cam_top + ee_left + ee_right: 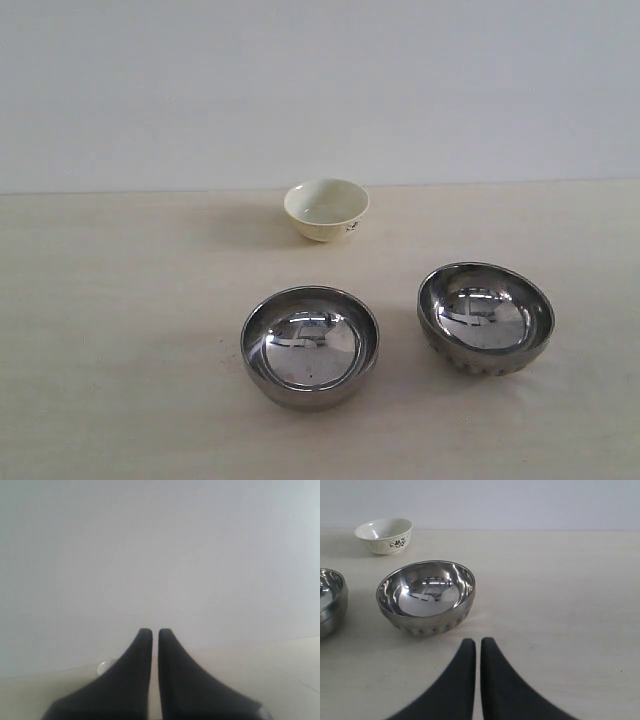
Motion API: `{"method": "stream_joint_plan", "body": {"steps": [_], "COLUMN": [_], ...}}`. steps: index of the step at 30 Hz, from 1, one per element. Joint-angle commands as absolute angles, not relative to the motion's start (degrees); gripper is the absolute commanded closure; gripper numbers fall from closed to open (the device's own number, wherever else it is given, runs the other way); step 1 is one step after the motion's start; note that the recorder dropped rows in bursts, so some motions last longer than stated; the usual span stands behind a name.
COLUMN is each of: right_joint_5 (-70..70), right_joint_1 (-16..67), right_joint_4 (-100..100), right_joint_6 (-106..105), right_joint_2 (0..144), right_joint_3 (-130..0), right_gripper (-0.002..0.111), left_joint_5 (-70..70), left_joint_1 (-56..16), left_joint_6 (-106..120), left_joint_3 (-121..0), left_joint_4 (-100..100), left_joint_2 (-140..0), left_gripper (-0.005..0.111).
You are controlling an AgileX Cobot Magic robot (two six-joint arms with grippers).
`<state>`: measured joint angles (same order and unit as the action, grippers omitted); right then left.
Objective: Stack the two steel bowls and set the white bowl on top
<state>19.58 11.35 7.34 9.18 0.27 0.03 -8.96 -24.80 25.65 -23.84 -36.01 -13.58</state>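
Note:
A plain steel bowl [311, 345] stands upright at the table's front middle. To its right sits the second steel bowl [486, 318], with a ribbed lower wall, tilted slightly. The small cream-white bowl [326, 208] with a dark mark stands behind them near the wall. All three are apart and empty. Neither arm shows in the exterior view. My right gripper [478, 643] is shut on nothing, well above the table and short of the ribbed steel bowl [426, 597]; the white bowl [384, 535] lies beyond. My left gripper [155, 632] is shut and empty, facing the wall.
The pale wooden table [120, 330] runs back to a white wall [320, 90]. A small pale round object [103, 668] peeks out beside the left fingers; what it is cannot be told.

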Motion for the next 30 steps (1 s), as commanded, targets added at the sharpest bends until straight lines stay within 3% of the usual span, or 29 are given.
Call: {"method": "stream_joint_plan", "body": {"steps": [1, 12, 23, 30], "right_joint_5": [19.18, 19.18, 19.18, 19.18], "right_joint_1": [10.96, 10.96, 10.96, 10.96], "right_joint_4": [7.9, 7.9, 7.9, 7.9], "right_joint_6": [9.05, 9.05, 9.05, 9.05], "right_joint_2": [0.0, 0.0, 0.0, 0.0], "right_joint_3": [0.0, 0.0, 0.0, 0.0], "right_gripper": [0.108, 0.108, 0.108, 0.108], "left_joint_5": [-9.07, -8.94, -10.51, -10.31], "left_joint_1": [-25.21, -24.58, -3.54, 4.09], "left_joint_6": [28.59, 29.26, -11.52, -21.04], "left_joint_3": [-23.56, -23.3, -23.07, -18.14], "left_joint_4": [-36.6, -33.44, -7.13, 2.46], "left_joint_2": [-11.88, -11.03, -10.3, -3.8], "left_gripper": [0.103, 0.103, 0.103, 0.103]}}
